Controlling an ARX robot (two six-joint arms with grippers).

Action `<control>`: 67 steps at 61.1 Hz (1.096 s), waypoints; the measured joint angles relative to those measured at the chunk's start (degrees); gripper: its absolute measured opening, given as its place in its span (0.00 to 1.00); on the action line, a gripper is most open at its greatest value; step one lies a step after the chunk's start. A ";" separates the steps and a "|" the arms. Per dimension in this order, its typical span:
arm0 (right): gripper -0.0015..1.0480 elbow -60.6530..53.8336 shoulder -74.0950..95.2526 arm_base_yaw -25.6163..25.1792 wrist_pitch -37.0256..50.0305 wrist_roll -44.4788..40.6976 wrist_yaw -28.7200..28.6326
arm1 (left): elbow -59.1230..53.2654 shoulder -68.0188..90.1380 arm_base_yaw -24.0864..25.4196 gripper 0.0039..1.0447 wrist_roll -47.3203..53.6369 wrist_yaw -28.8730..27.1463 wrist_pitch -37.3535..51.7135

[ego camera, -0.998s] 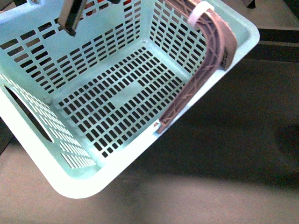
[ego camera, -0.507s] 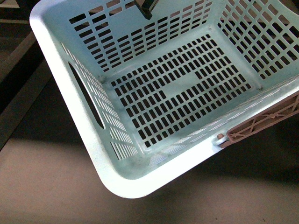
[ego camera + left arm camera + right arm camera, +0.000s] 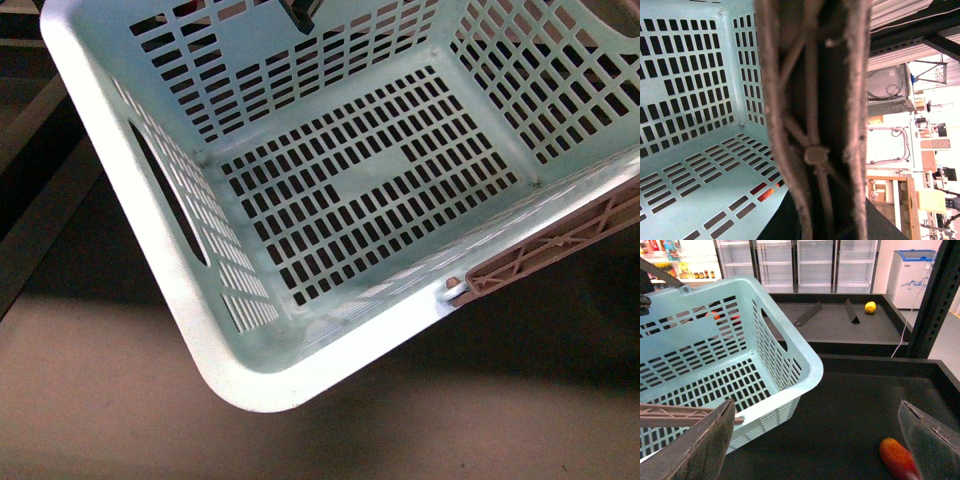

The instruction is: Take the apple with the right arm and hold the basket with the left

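The pale mint basket [image 3: 250, 370] fills the front view, tilted, with nothing inside it. Its mauve lattice handle [image 3: 560, 245] runs along the near right rim. My left gripper [image 3: 825, 220] is shut on that handle [image 3: 812, 100], which fills the left wrist view close up. My right gripper [image 3: 816, 407] is open and empty above the dark table, beside the basket's corner [image 3: 805, 370]. A glossy red fruit with an orange patch, seemingly the apple [image 3: 895, 455], lies on the table by the gripper's right-hand finger [image 3: 935, 445], partly hidden by it.
A dark raised table edge [image 3: 865, 360] runs behind the basket. A farther dark shelf holds a small yellow fruit [image 3: 870, 306] and two slanted dividers [image 3: 852, 312]. Red shapes show through the basket's slots [image 3: 715, 316]. A dark post [image 3: 935, 300] stands on the right. Glass-door coolers stand behind.
In the front view the basket has swung to the right, carrying the handle to the right edge, then drifted slightly left and up over the last half second.
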 joint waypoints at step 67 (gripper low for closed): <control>0.91 28.50 129.81 -27.71 53.16 -8.61 2.12 | 0.00 0.20 0.00 0.06 0.07 -0.20 -0.02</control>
